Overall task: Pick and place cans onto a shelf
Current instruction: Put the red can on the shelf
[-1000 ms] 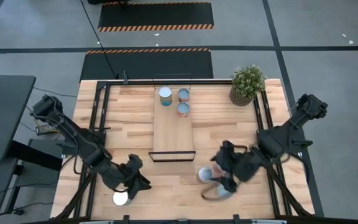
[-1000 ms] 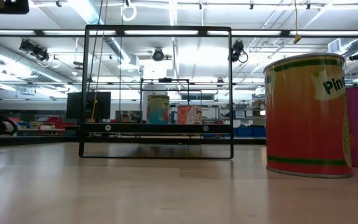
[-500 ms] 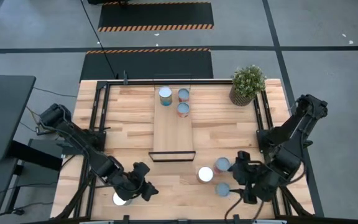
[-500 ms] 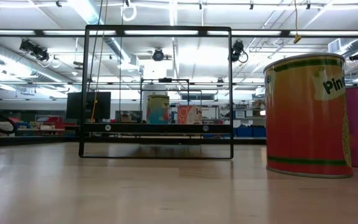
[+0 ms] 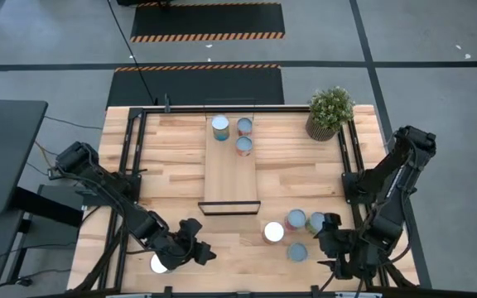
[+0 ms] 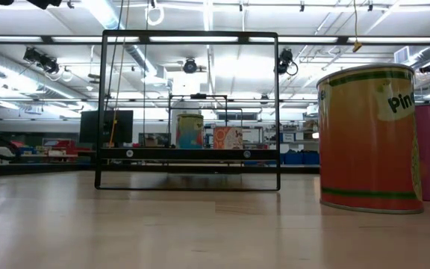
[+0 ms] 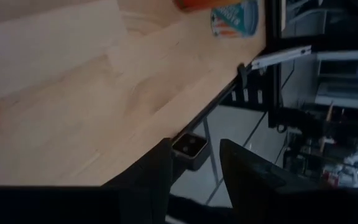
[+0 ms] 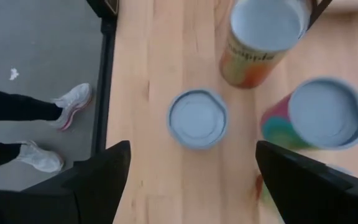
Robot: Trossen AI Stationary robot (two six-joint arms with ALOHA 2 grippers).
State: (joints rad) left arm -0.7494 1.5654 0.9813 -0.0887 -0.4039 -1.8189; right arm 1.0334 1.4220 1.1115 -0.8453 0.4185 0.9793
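The shelf [image 5: 230, 170] lies along the table's middle, with three cans [image 5: 243, 146] standing at its far end. Several more cans stand on the table near the front right: a white-topped one [image 5: 273, 232], a reddish one [image 5: 296, 219] and a pale-blue-topped one [image 5: 297, 251]. My right gripper [image 5: 325, 246] hovers open just right of the pale-blue-topped can [image 8: 197, 118], pointing at it, its fingers wide apart and short of it. Another white-topped can [image 5: 161, 263] stands at the front left. My left gripper [image 5: 207, 252] is open just right of that can, pointing away from it, with nothing between its fingers.
A potted plant [image 5: 330, 112] stands at the far right corner. Black frame rails [image 5: 132, 157] run along both sides of the table. A person's legs and shoes [image 8: 42, 130] stand on the floor beside the table's near edge. Bare wood lies between the front-left can and the front-right group.
My right gripper has swung from above the front-right cans toward the table's right and near edge and has come down, uncovering them. My left gripper has slid a little toward the right and near edge, sunk and rolled about its own line. No can has moved.
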